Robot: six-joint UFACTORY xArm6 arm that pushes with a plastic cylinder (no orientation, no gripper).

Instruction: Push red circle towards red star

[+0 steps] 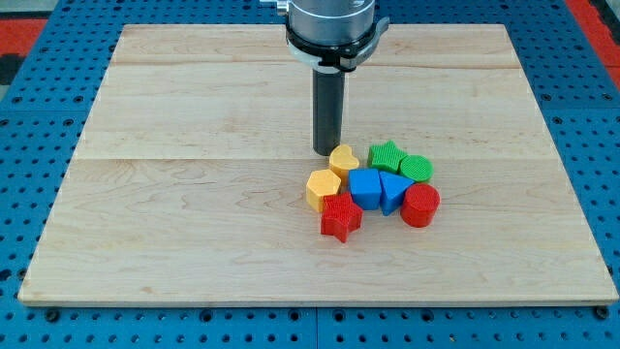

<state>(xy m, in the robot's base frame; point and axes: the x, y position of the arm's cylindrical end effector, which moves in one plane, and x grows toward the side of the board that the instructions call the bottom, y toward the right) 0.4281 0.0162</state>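
The red circle lies at the right end of a tight cluster of blocks, touching the blue triangle. The red star lies at the cluster's lower left, below the yellow hexagon and the blue block. My tip rests on the board just left of the yellow heart, at the cluster's upper left. It is well apart from the red circle, with the cluster in between.
A green star and a green circle sit at the cluster's top right. The wooden board lies on a blue pegboard table. The arm's body hangs over the board's top edge.
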